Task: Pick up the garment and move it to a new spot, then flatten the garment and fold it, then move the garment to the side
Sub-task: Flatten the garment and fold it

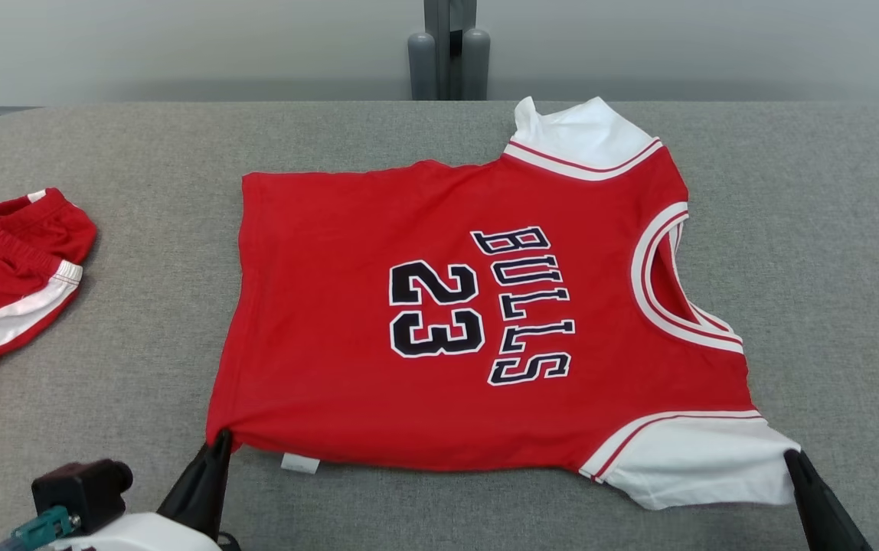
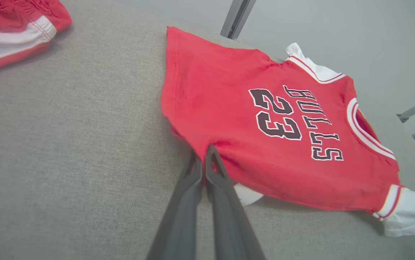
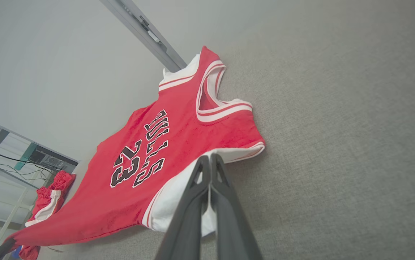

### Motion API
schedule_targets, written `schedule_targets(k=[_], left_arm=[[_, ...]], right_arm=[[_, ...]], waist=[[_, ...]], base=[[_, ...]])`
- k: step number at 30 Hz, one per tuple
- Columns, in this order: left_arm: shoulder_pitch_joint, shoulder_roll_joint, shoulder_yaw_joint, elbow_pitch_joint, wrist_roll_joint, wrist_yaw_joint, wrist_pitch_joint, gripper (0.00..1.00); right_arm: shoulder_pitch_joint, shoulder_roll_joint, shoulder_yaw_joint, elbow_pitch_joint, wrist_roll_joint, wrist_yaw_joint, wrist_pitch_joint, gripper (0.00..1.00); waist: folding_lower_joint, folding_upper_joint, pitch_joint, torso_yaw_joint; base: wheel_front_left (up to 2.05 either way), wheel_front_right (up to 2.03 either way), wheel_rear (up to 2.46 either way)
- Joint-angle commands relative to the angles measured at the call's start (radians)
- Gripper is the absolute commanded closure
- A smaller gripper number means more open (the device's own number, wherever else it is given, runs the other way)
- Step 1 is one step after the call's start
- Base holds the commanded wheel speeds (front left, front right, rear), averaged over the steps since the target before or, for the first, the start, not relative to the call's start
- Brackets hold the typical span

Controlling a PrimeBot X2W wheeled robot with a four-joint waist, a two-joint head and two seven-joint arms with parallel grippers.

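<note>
The garment (image 1: 332, 306) is a red jersey with white sleeves and black "BULLS 23" lettering, spread flat on the grey table, neck toward the right. My left gripper (image 1: 221, 438) is shut on the jersey's near left hem corner (image 2: 207, 148). My right gripper (image 1: 792, 458) is shut on the edge of the near white sleeve (image 3: 178, 195). Both sets of dark fingers rise from the bottom of the head view. A small white label (image 1: 300, 463) peeks out under the near hem. In the right wrist view the jersey (image 3: 178, 144) stretches away to the left.
A second red garment with white stripes (image 1: 7, 283) lies crumpled at the table's left edge. The grey padded table (image 1: 830, 229) runs wide to the right of the jersey. A grey post (image 1: 449, 50) stands behind the table's far edge.
</note>
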Motion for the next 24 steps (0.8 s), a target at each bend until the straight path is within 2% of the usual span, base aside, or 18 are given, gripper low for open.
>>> schedule_targets(k=[1,7,17,24], left_arm=[[-0.037,0.0,0.003,-0.002,-0.003,-0.007,0.0,1.0],[-0.128,0.005,0.017,0.028,-0.035,-0.032,0.007,1.0],[-0.255,0.0,0.007,0.143,-0.057,-0.061,0.011,1.0],[-0.318,-0.012,0.022,0.221,-0.067,-0.072,-0.028,1.0]], right_arm=[[-0.038,-0.004,-0.001,-0.019,0.008,0.002,0.004,1.0],[-0.209,-0.004,-0.017,0.001,-0.013,0.002,0.008,1.0],[-0.479,-0.005,0.006,0.181,-0.084,0.002,0.047,1.0],[-0.586,-0.016,0.018,0.269,-0.073,0.002,0.003,1.0]], waist=[[0.0,-0.0001,0.008,-0.004],[0.0,-0.0001,0.045,-0.025],[0.0,-0.0001,0.131,-0.007],[0.0,-0.0001,0.173,0.001]], base=[[0.0,0.0,0.0],[0.0,0.0,0.0],[0.0,0.0,0.0],[0.0,0.0,0.0]])
